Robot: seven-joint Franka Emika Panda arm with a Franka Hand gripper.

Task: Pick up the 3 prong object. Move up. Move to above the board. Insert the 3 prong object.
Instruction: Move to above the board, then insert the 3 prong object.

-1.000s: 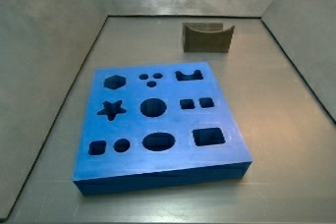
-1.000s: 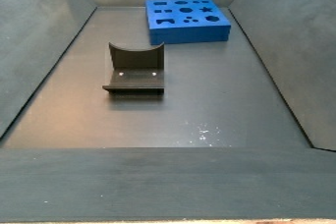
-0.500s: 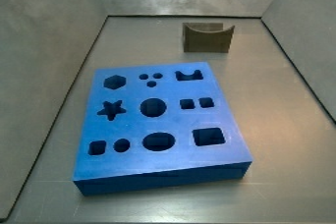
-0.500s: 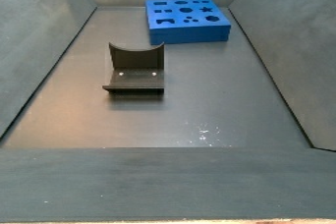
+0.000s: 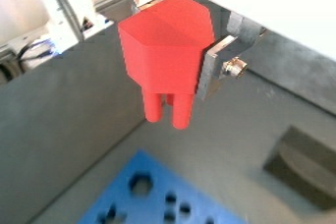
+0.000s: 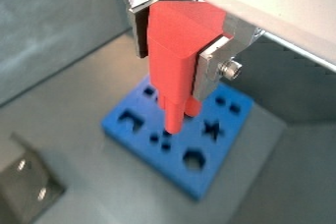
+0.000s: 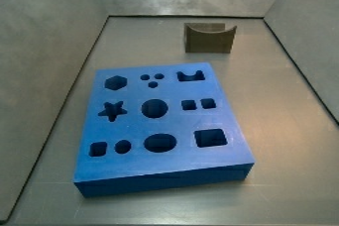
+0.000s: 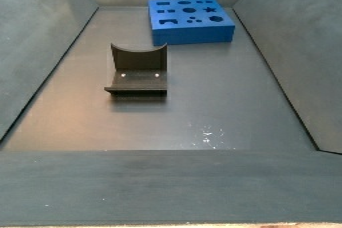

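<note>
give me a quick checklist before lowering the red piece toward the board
1. Piece held: ok. The red piece sits between the gripper fingers in both wrist views.
2. Prongs pointing down: ok, they hang below the head toward the board.
3. Gripper high over the bin: ok. It shows in neither side view.
4. Three small round holes free: ok in a side view.
5. Prongs lined up over those holes: cannot tell. The piece hangs over the board in a wrist view, but exact alignment is unclear.
6. Fixture clear of the board: ok.
</note>
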